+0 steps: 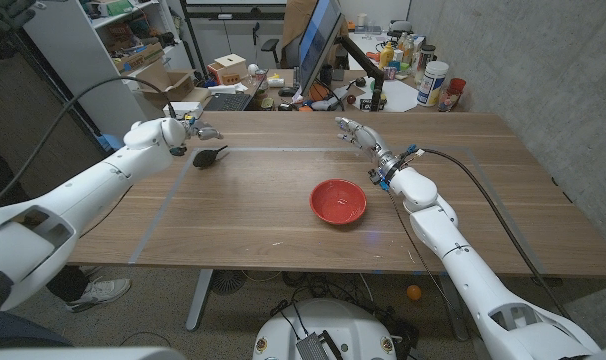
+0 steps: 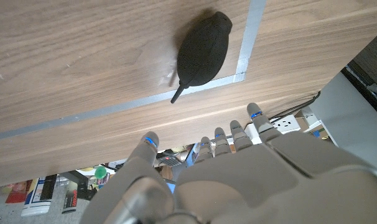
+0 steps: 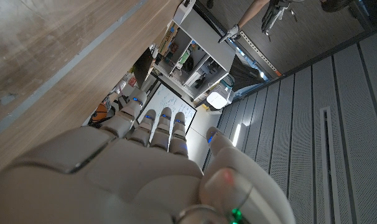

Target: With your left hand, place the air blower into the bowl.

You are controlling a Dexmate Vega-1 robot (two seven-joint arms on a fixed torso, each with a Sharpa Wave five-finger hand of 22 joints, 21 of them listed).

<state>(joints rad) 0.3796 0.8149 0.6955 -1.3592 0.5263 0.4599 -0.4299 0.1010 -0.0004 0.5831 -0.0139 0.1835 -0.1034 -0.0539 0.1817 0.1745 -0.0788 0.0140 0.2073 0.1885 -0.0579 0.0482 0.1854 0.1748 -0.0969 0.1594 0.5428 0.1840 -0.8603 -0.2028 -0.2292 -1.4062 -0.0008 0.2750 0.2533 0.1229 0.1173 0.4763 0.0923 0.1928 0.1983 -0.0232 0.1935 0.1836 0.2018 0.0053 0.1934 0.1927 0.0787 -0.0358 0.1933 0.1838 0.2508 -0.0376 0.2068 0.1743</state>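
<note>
The black air blower [image 1: 209,156] lies on the wooden table near its far left, beside a grey tape line; its thin nozzle [image 2: 176,95] shows in the left wrist view, as does its bulb [image 2: 203,47]. My left hand [image 1: 195,131] hovers just behind and above it, fingers apart, holding nothing. The red bowl [image 1: 339,201] sits near the table's middle, well to the right of the blower. My right hand [image 1: 358,133] is raised over the far right part of the table, fingers spread, with nothing in it.
Grey tape lines [image 1: 273,150] mark a rectangle on the table. Behind the far edge stand a monitor [image 1: 318,45], bottles and cans [image 1: 433,82], a keyboard and boxes. A shelf unit [image 1: 113,50] stands at the back left.
</note>
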